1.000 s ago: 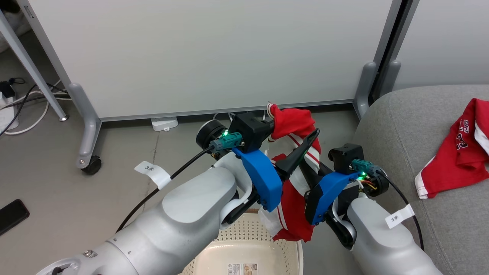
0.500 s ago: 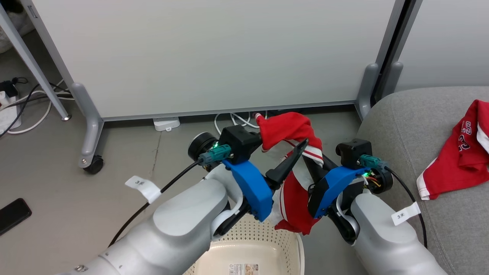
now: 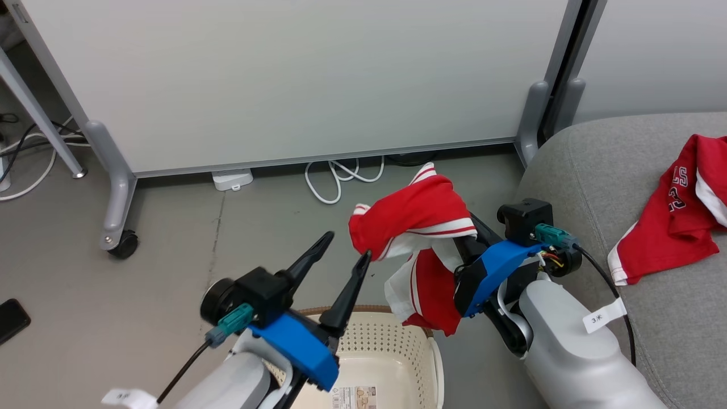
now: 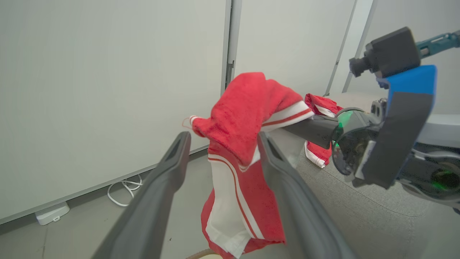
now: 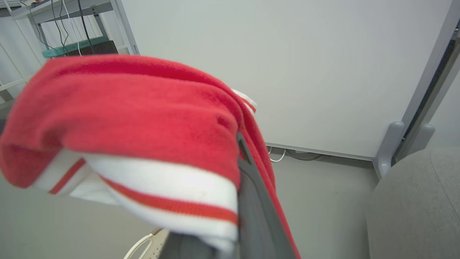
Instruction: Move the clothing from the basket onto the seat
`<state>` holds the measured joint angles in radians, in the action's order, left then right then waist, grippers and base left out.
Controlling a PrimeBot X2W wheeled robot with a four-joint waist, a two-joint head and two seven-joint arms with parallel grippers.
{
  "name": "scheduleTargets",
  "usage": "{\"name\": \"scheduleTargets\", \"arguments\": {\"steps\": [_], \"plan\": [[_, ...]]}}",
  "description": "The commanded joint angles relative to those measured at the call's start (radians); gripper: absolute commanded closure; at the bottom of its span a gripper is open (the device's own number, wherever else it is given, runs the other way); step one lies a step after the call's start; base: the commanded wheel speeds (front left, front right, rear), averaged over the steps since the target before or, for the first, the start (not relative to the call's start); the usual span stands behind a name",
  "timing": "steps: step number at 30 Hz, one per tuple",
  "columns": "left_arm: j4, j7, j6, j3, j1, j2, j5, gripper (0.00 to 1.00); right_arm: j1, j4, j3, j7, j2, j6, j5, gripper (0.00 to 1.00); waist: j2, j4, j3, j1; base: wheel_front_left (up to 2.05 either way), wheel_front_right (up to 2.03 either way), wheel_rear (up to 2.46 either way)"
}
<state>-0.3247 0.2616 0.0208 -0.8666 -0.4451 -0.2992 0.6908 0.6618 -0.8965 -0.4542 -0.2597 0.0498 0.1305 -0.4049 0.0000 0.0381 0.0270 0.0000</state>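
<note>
A red garment with white stripe trim [image 3: 414, 218] hangs draped over my right gripper [image 3: 466, 236], which is shut on it above the floor between the basket and the seat. It also fills the right wrist view [image 5: 125, 108]. My left gripper [image 3: 347, 247] stands open just left of the cloth, apart from it; in the left wrist view the garment [image 4: 244, 115] hangs past its spread fingers [image 4: 172, 172]. The cream perforated basket [image 3: 420, 352] sits below. A second red garment with white lettering [image 3: 676, 227] lies on the grey seat [image 3: 596, 170].
A white partition panel [image 3: 284, 79] on grey wheeled feet [image 3: 116, 227] stands behind. White cables [image 3: 335, 176] and a white adaptor [image 3: 232, 179] lie at its base. A black phone [image 3: 11, 318] lies on the floor at far left.
My left gripper has let go of the garment and drawn back down and to the left. The garment now hangs from my right gripper alone. The head camera has shifted slightly.
</note>
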Motion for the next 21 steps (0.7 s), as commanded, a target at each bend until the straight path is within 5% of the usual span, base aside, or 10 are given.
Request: {"name": "scheduleTargets", "arguments": {"steps": [1,7,21], "plan": [[0.014,0.005,-0.008,0.034,0.036,-0.009,-0.024,0.00,-0.012,0.010,0.003,-0.005,0.001,0.001,0.011,1.00,0.0000,-0.007,0.003,0.0000,0.00,0.00,0.00],[0.052,0.005,-0.022,0.202,0.196,-0.010,-0.138,0.00,-0.037,0.040,0.016,-0.006,0.001,0.001,0.029,1.00,0.0000,-0.025,0.007,0.0000,0.00,0.00,0.00],[0.057,0.005,0.063,0.391,0.288,0.067,-0.282,0.00,-0.082,0.136,0.043,0.014,0.001,0.001,0.043,1.00,0.0000,-0.103,0.027,0.0000,0.00,0.00,0.00]]}}
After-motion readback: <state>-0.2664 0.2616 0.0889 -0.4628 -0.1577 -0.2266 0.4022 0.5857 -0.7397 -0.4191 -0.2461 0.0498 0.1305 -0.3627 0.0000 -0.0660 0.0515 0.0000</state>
